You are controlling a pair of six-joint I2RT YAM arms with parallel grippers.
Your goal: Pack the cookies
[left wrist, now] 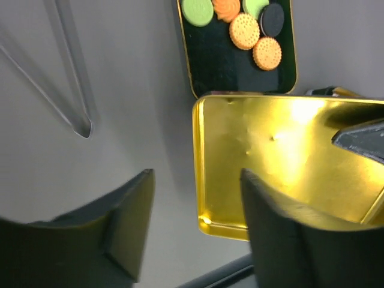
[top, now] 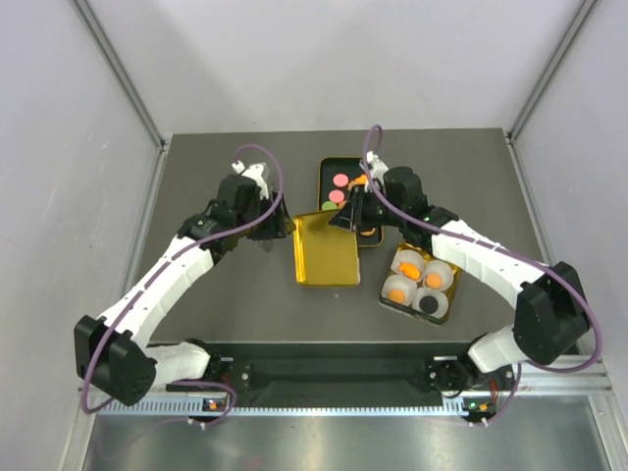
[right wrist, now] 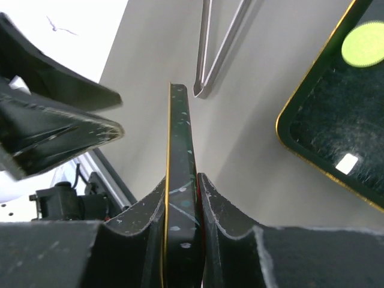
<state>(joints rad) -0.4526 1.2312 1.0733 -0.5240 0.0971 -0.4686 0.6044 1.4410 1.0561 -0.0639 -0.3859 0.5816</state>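
Several cookies (left wrist: 245, 31) — flat, face-up — in tin (left wrist: 222, 66)

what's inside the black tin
The black tin holds green, orange, pink and black cookies. The right gripper and the gold lid it holds hide its near end.

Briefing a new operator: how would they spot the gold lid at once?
Above the dark grey table, look between the two arms. The gold rectangular metal lid is there, one edge pinched by the right arm's fingers; unlike the black tin of coloured cookies behind it, it holds nothing.
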